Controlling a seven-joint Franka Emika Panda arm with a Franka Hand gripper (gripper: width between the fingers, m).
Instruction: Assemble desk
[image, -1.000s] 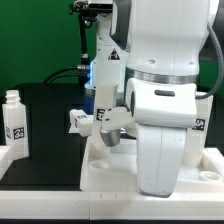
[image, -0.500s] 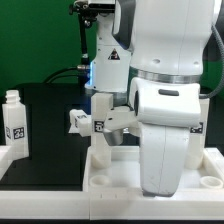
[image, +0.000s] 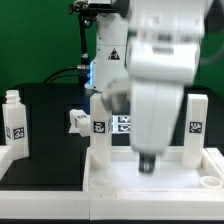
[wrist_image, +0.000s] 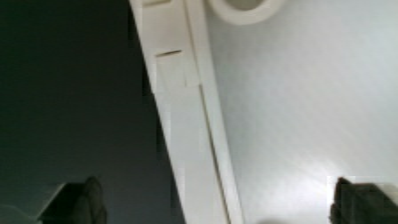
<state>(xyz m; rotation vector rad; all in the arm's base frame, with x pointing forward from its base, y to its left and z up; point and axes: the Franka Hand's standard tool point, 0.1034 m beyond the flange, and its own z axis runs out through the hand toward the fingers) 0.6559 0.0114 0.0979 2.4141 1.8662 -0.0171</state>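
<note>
Gripper (image: 148, 162) opened, off desk top's rim — top set against the frame.

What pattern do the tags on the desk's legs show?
Black-and-white squares on each tag; best in the exterior view.

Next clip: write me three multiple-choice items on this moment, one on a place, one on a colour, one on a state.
1. The gripper hangs over:
A the desk top
B the far-left leg
C the green backdrop

2. The desk top is:
A black
B white
C green

3. The gripper is:
A shut on a leg
B shut on the rim
C open and empty

Answers:
1. A, it points down into the tray.
2. B, its rim is white in both views.
3. C, the wrist view shows the fingers far apart with nothing between them.
</note>
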